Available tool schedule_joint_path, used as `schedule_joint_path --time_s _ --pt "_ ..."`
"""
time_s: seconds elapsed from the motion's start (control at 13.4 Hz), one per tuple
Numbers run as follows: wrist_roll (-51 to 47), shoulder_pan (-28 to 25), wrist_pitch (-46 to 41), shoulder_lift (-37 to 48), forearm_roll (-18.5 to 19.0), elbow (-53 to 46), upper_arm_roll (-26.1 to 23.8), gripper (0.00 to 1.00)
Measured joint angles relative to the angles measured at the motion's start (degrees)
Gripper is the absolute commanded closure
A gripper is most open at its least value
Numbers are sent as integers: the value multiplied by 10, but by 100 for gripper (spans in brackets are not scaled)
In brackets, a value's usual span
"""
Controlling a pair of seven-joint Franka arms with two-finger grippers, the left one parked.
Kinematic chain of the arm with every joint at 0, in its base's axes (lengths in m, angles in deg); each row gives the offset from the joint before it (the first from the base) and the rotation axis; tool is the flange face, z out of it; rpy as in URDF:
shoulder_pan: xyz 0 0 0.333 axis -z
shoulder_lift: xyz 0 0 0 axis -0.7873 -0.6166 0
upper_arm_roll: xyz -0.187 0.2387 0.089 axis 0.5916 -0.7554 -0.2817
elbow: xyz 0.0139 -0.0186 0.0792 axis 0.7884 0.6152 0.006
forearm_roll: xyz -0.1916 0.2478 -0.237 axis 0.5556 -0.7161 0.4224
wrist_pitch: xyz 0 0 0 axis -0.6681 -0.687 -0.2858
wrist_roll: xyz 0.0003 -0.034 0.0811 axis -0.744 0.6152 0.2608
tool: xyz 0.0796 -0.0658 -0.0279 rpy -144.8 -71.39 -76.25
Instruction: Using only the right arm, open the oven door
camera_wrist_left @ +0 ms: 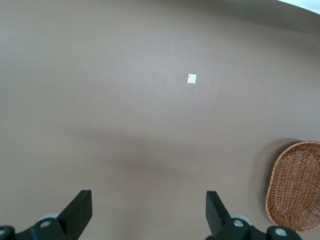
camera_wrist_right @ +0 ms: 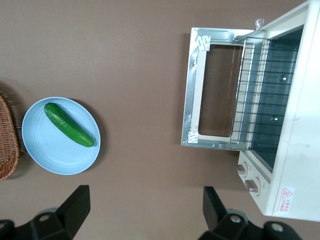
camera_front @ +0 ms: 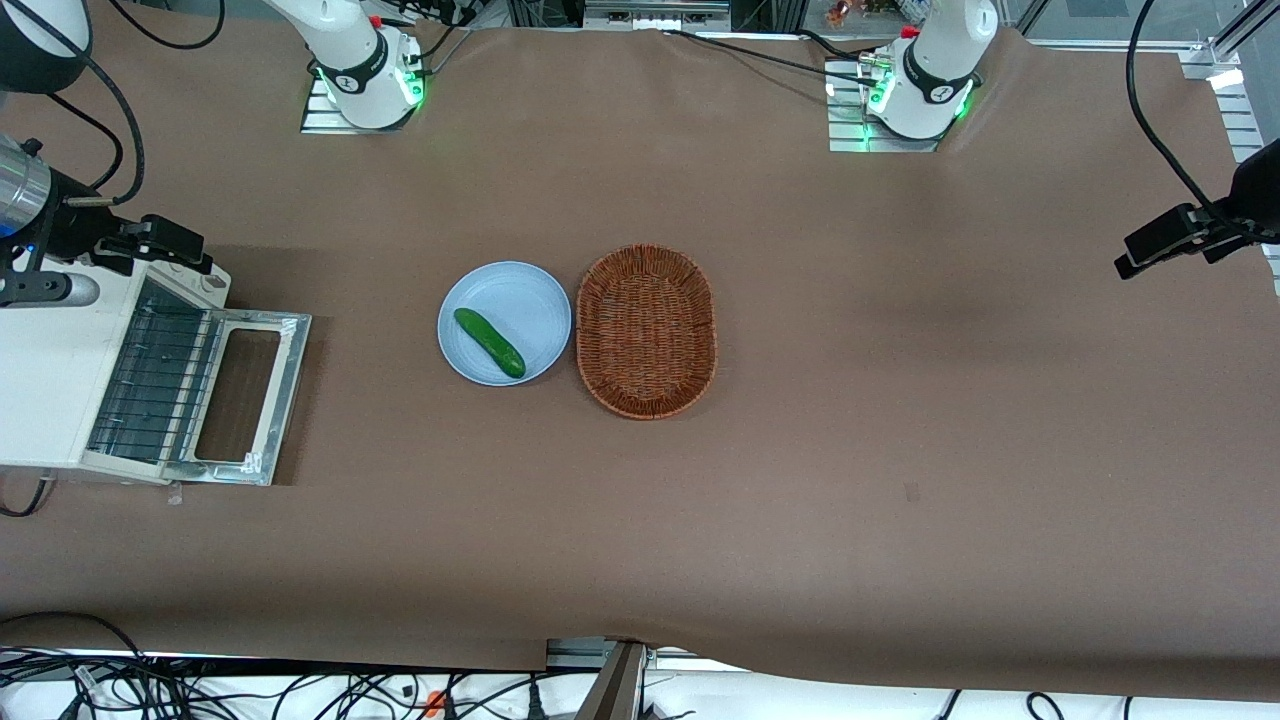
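The cream-white toaster oven [camera_front: 50,380] stands at the working arm's end of the table. Its oven door [camera_front: 250,395] hangs fully open and juts out level just above the brown cloth, with the glass window in its silvery frame facing up. The wire rack [camera_front: 155,385] inside shows. In the right wrist view the open door [camera_wrist_right: 210,95] and the oven body [camera_wrist_right: 300,150] are well below the camera. My right arm's gripper [camera_front: 170,245] hovers above the oven's top edge. Its fingers are spread wide and empty [camera_wrist_right: 146,195], and touch nothing.
A light blue plate [camera_front: 530,295] holding a green cucumber [camera_front: 489,342] sits mid-table, also shown in the right wrist view [camera_wrist_right: 45,155]. A brown wicker basket [camera_front: 646,330] lies beside the plate, toward the parked arm's end.
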Motion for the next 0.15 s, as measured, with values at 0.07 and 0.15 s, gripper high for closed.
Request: schedule_joint_path --time_s 0.07,0.15 --pt "0 14 3 21 0 20 -13 0" --pt "0 21 3 37 0 31 -18 0"
